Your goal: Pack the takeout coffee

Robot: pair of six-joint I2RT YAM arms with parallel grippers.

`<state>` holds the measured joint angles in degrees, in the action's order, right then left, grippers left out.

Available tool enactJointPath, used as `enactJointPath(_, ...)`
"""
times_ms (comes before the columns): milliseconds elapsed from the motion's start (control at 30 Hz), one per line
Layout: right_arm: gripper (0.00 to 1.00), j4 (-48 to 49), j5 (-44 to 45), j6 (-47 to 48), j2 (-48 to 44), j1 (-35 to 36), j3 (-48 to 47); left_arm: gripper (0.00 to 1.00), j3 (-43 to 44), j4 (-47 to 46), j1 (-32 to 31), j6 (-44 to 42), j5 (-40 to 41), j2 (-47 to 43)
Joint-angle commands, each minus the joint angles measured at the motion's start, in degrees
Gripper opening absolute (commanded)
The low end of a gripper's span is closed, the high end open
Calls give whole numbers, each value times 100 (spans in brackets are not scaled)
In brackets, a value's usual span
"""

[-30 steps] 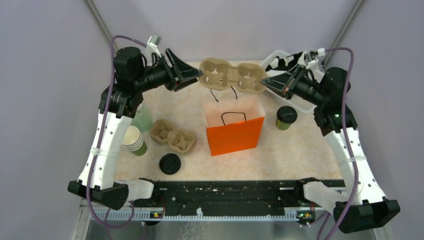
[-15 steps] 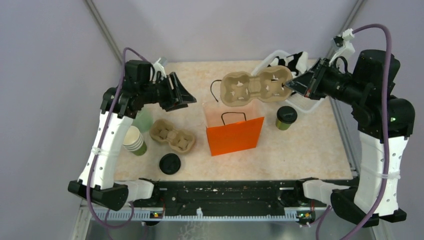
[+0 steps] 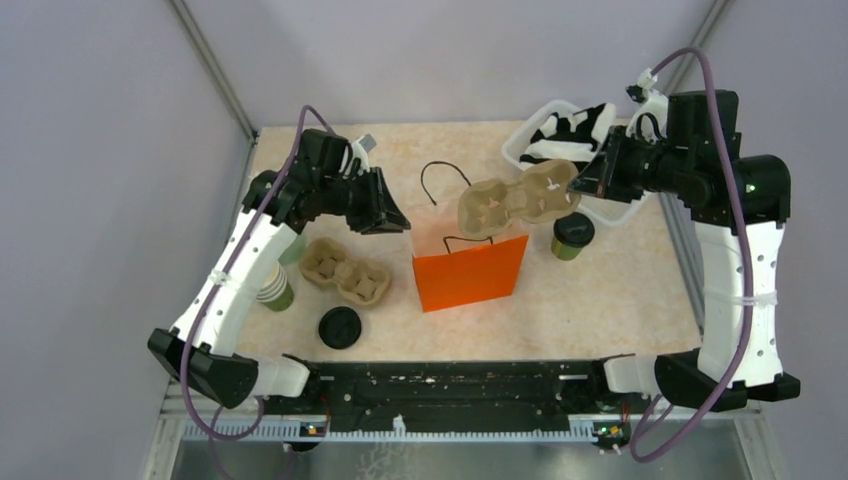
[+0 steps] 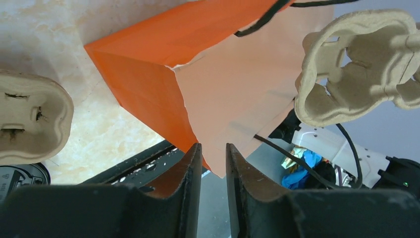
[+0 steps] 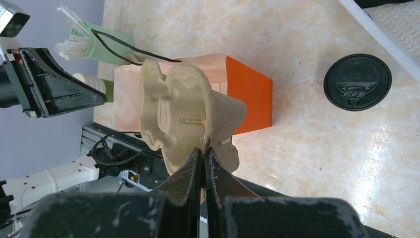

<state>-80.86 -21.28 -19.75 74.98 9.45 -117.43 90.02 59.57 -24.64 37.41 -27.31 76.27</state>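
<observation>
Two pulp carriers are seen. One carrier [image 3: 515, 200] [image 4: 356, 59] [image 5: 178, 114] is pinched at its edge by the R gripper [image 3: 578, 185] [image 5: 203, 148], fingers pressed tight on it, and is held tilted above the open mouth of the orange bag [image 3: 470, 270] [image 4: 143, 74] [image 5: 250, 91]. The second carrier [image 3: 345, 272] [image 4: 29, 119] is laid on the table [image 3: 600, 300], left of the bag. The L gripper [image 3: 398, 218] [image 4: 210, 146] is held at the bag's left rim w/ a narrow gap btwn its fingers. A rim corner is seen in that gap, but whether it is clamped cannot be told. The takeout coffee [image 3: 572, 236] [image 5: 357, 82] is stood upright on the table, lid on, just right of the bag, near the white bin [image 3: 515, 150], apart from both grippers. A loose lid [image 3: 340, 327] and a cup stack [image 3: 272, 287] are placed at far left.
</observation>
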Motion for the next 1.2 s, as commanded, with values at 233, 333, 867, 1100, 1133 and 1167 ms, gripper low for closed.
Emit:
enactJointPath(233, 0, 216, 933, -197, 387, 1009, -129, 33, -391, -338, -55, -188, 496, 6)
enactJointPath(333, 0, 252, 1047, -231, 499, 1124, -155, 31, -548, -532, -91, -143, 476, 1)
enactJointPath(867, 0, 854, 1828, -684, 858, 2282, 141, 21, -633, -942, -399, 114, 490, 115)
enactJointPath(1100, 0, 1454, 2010, -1036, 854, 2701, 622, 18, -681, -1000, -487, 179, 558, 94)
enactJointPath(1133, 0, 1543, 1993, -1051, 850, 2716, 731, 18, -671, -999, -482, 179, 566, 95)
enactJointPath(1167, 0, 1644, 1963, -1075, 823, 2719, 828, 17, -675, -1000, -488, 186, 576, 90)
